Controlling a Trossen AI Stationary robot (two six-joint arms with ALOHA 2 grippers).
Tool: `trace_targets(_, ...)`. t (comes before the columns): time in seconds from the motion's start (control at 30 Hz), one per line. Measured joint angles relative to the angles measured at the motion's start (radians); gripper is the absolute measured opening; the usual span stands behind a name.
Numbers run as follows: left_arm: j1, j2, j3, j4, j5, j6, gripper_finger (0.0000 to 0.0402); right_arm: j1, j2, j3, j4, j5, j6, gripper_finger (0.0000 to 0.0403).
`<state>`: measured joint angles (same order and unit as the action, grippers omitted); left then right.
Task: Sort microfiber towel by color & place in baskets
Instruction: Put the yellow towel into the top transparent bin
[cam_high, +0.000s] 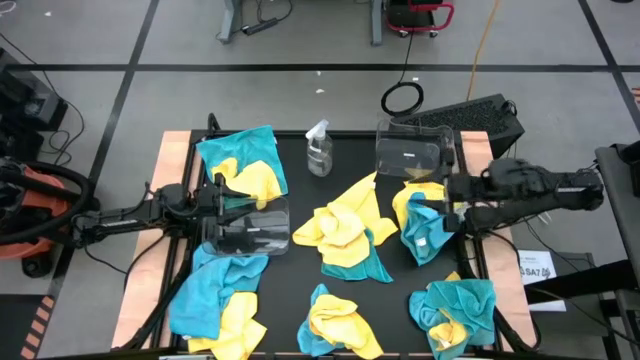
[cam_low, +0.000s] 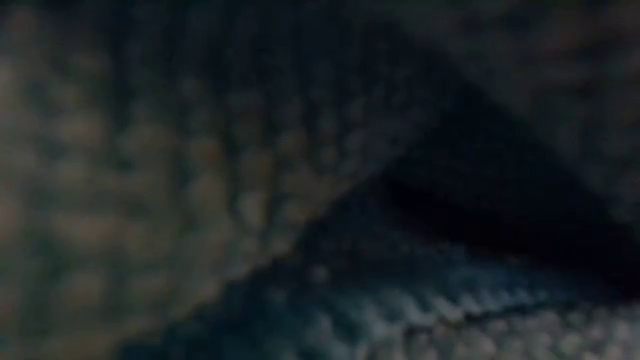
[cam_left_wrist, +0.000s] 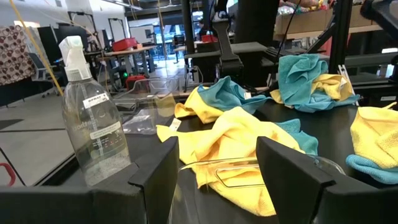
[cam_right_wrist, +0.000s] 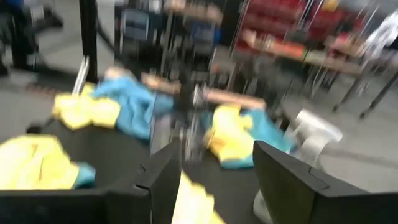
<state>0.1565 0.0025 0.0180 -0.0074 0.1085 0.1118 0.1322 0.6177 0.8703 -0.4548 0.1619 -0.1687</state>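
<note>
Microfiber towels (cam_high: 350, 225) — yellow and teal, heaped unsorted across the desk (cam_high: 300, 190), far to near edge. Baskets: one at the left edge (cam_high: 247, 225), one at the far right corner (cam_high: 412, 152), apparently both empty. Left gripper (cam_left_wrist: 217, 171) — fingers apart, holding nothing, over the left basket's rim. Right gripper (cam_right_wrist: 214, 177) — parted, empty, above the right-hand cloths. Step: sorting barely begun; next likely a descent and pinch on one single-colour cloth.

We're looking down on a grey floor (cam_high: 300, 90) crossed by dark lines, and at twelve o'clock we see chair legs (cam_high: 245, 20) beside a red stool base (cam_high: 420, 15). A black cable loop (cam_high: 403, 98) lies near one o'clock, and an orange cord (cam_high: 485, 45) runs beyond it. Over at nine o'clock sits an orange vacuum (cam_high: 25, 205). Through the room we spot workbenches (cam_left_wrist: 134, 53), red bins (cam_right_wrist: 280, 25) on shelves, and bright daylight at the far doors (cam_left_wrist: 165, 34).
</note>
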Motion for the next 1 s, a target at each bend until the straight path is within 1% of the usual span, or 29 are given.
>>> trace_targets(0.27, 0.0, 0.0, 0.0, 0.0, 0.0, 0.0, 0.0221, 0.0, 0.228, 0.176, -0.355, 0.0, 0.077, 0.0192)
trace_targets(0.37, 0.0, 0.0, 0.0, 0.0, 0.0, 0.0, 0.0221, 0.0, 0.284, 0.206, -0.475, -0.005, 0.121, 0.0192)
trace_targets(0.5, 0.0, 0.0, 0.0, 0.0, 0.0, 0.0, 0.0221, 0.0, 0.324, 0.205, -0.555, -0.02, 0.183, 0.0192)
trace_targets(0.6, 0.0, 0.0, 0.0, 0.0, 0.0, 0.0, 0.0221, 0.0, 0.338, 0.168, -0.552, -0.07, 0.211, 0.0192)
trace_targets(0.77, 0.0, 0.0, 0.0, 0.0, 0.0, 0.0, 0.0221, 0.0, 0.354, 0.059, -0.479, -0.163, 0.236, 0.0192)
trace_targets(0.87, 0.0, 0.0, 0.0, 0.0, 0.0, 0.0, 0.0221, 0.0, 0.358, -0.022, -0.374, -0.171, 0.236, 0.0192)
trace_targets(1.0, 0.0, 0.0, 0.0, 0.0, 0.0, 0.0, 0.0221, 0.0, 0.357, -0.126, -0.154, -0.171, 0.235, 0.0192)
